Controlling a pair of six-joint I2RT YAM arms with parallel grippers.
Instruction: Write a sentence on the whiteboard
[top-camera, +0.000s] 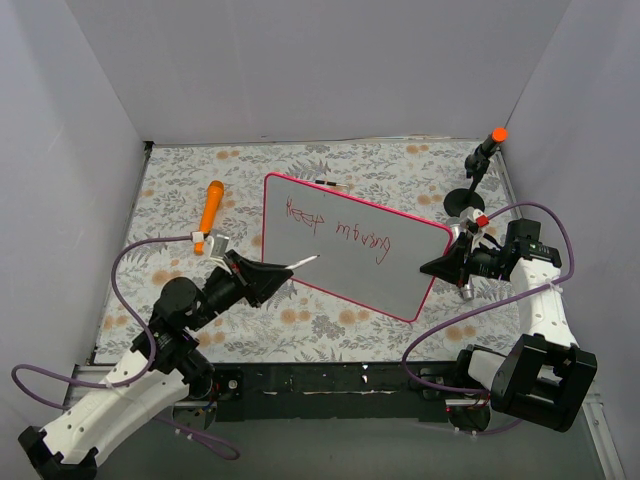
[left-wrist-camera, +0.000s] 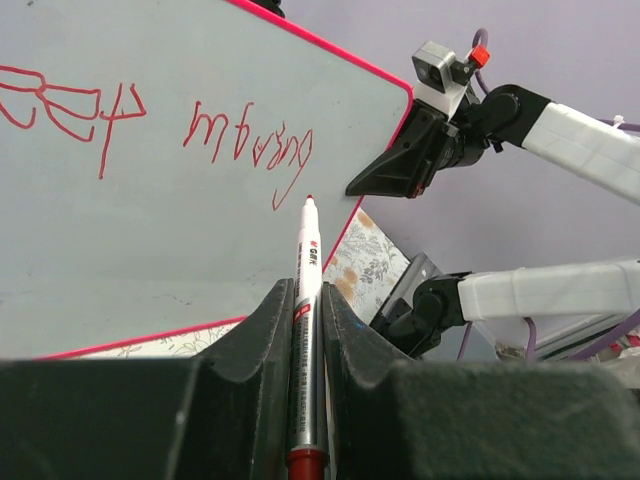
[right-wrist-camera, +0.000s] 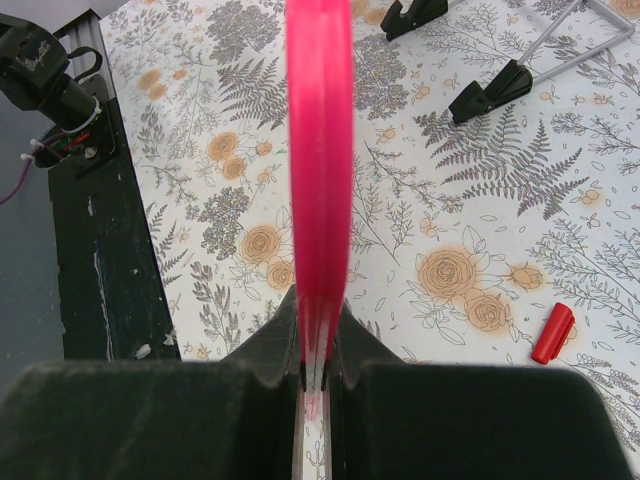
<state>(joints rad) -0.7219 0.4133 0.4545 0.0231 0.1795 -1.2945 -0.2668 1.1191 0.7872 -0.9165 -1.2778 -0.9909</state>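
The whiteboard (top-camera: 350, 262) with its pink-red frame is held tilted above the floral mat, and it fills the left wrist view (left-wrist-camera: 150, 230). The sentence (top-camera: 338, 226) is one line of red handwriting across the board (left-wrist-camera: 250, 140). My left gripper (top-camera: 272, 274) is shut on a slim red marker (left-wrist-camera: 308, 280), whose tip points at the board just below the last word; I cannot tell whether it touches. My right gripper (top-camera: 440, 266) is shut on the board's right edge, which shows as a pink frame (right-wrist-camera: 318, 150) running up from the gripper (right-wrist-camera: 318, 345).
An orange-handled tool (top-camera: 211, 210) lies on the mat at the left. A black stand with an orange tip (top-camera: 487, 150) is at the back right. A red marker cap (right-wrist-camera: 552, 333) and the black feet of a wire stand (right-wrist-camera: 490, 95) lie on the mat under the board.
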